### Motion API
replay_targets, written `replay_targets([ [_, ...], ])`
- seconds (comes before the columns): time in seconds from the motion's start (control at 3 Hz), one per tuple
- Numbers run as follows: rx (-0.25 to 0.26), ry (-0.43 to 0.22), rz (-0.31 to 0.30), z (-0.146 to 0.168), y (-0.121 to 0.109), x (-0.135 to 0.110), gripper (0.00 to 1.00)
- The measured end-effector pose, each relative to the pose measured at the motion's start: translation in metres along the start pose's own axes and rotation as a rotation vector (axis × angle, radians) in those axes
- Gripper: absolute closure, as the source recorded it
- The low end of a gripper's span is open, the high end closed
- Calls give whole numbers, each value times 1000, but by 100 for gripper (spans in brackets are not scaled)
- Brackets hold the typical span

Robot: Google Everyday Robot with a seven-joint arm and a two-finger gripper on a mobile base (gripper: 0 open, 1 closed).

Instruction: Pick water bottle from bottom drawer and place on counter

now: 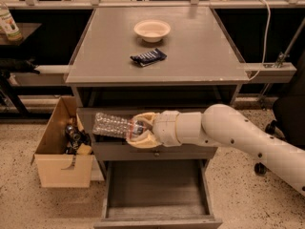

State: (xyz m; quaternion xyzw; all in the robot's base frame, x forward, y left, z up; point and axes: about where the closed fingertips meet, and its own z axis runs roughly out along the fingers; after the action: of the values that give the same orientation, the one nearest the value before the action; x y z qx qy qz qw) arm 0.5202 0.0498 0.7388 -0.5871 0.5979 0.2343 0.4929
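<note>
My gripper (138,129) is shut on the water bottle (112,126), a clear ribbed plastic bottle with a dark reddish band near the neck. I hold it by the neck end, lying roughly level and pointing left, in front of the upper drawers and below the counter (190,56). The bottom drawer (157,190) is pulled open beneath my arm, and its grey tray looks bare. My white arm reaches in from the right.
On the counter sit a cream bowl (152,30) and a dark snack packet (148,57). A cardboard box (64,149) of items stands on the floor to the left. An upright green-labelled bottle (8,23) stands at far left. An office chair (286,123) is at the right.
</note>
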Motion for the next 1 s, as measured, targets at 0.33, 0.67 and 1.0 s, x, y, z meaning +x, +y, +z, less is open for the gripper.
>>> replay_targets([
  [0.33, 0, 0, 0, 0, 0, 0, 100],
  [0.67, 3, -10, -22, -17, -14, -12, 100],
  [1.0, 31, -26, -73, -58, -39, -39, 100],
])
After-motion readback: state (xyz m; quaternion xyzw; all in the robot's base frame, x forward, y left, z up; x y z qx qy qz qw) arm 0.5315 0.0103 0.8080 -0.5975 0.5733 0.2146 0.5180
